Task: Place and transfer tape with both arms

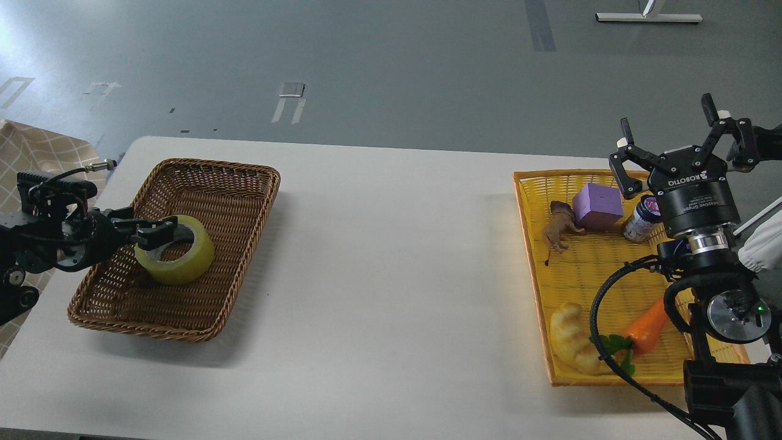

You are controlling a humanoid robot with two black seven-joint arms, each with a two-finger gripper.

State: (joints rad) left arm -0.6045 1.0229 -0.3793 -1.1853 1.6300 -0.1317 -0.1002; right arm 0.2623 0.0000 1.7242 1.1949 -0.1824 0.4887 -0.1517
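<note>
The tape (177, 260), a wide yellow roll with a grey-white core, lies flat on the floor of the brown wicker basket (238, 183) on the left of the table. My left gripper (156, 232) reaches in from the left, low over the roll's left rim. Its fingers (165, 224) stand slightly apart, one over the core hole and one at the outer rim, and no longer lift the roll. My right gripper (669, 131) is held up over the back right of the yellow tray (531, 244), fingers spread wide and empty.
The yellow tray holds a purple block (597, 206), a brown animal figure (559, 227), a small jar (640, 221), a croissant toy (574, 337) and a carrot toy (647, 327). Checked cloth (36, 153) hangs at the far left. White tabletop lies between basket and tray.
</note>
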